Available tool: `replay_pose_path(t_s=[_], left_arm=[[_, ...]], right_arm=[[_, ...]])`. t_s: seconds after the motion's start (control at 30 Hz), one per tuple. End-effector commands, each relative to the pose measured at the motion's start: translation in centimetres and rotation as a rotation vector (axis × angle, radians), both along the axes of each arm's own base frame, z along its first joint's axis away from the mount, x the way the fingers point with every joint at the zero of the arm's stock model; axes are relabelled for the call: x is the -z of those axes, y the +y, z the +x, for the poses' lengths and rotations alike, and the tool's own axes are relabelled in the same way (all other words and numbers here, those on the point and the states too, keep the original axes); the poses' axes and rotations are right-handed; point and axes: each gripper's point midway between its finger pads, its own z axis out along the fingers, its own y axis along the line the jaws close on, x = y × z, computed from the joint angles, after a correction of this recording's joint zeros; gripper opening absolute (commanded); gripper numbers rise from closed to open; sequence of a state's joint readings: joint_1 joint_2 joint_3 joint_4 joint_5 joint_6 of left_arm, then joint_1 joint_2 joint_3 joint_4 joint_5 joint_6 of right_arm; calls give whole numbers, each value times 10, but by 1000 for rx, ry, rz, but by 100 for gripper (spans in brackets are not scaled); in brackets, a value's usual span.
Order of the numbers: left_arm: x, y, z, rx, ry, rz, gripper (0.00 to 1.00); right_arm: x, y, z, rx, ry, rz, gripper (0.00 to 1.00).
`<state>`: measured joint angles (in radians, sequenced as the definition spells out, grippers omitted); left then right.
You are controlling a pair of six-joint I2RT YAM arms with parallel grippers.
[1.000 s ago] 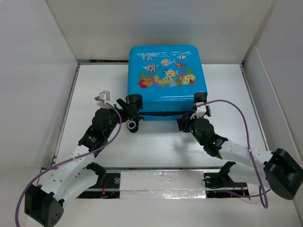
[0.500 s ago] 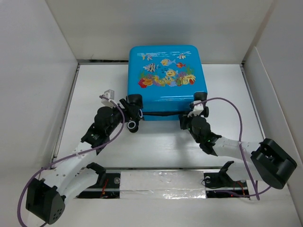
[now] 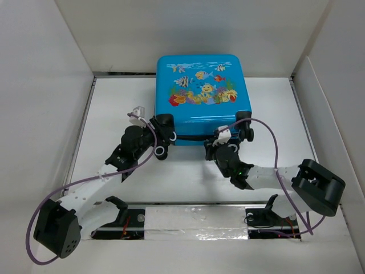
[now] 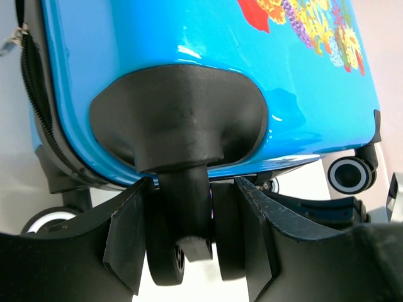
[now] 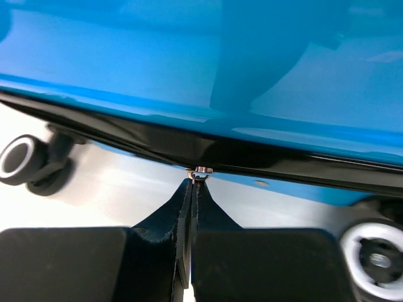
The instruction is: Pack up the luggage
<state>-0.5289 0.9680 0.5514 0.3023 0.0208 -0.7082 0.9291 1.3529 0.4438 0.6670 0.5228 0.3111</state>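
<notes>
Lying flat, lid up, at the far middle of the tabletop [image 3: 274, 114]: fish-print luggage [image 3: 202, 97], a rigid glossy shell, likely light but slippery, best held by its hardware; left pincer [image 4: 194, 185] straddles the near-left caster [image 4: 182, 214], grip uncertain; right pincer [image 5: 194, 182] clenched on the small zip tab [image 5: 201, 170] at the seam.

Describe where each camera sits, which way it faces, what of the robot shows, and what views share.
Top external: above and behind the arm bases, looking down at table and luggage; both arms, left end effector and right end effector show.
Left wrist: low, facing the luggage's corner; its end effector straddles a wheel.
Right wrist: low, facing the zipper seam; its end effector is closed at the zipper pull.
Shared: all show the luggage; top and left wrist show that wheel.
</notes>
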Motion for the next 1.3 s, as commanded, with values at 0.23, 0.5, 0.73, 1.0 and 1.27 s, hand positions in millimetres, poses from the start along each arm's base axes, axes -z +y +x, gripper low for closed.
replay_pose_path(t_s=[0.23,0.5,0.73,1.0,1.27], left_arm=[[-103,-109,-29,354,-208,-182,43],[-142,-116,-48,384,-270,-264,43],[-131,-97,-45,304,-262,-211,60],[-81,-5,-20,-119,-222,-54,63],[4,-16,-39,-8,-120,12,0]], right_arm=[[-49,144,-41,-293,-64,212,0],[-70,193,-53,-393,-83,447,0],[-47,177,-70,-369,-23,465,47],[-26,92,-94,-265,47,286,70],[-55,40,-104,-192,42,158,0]])
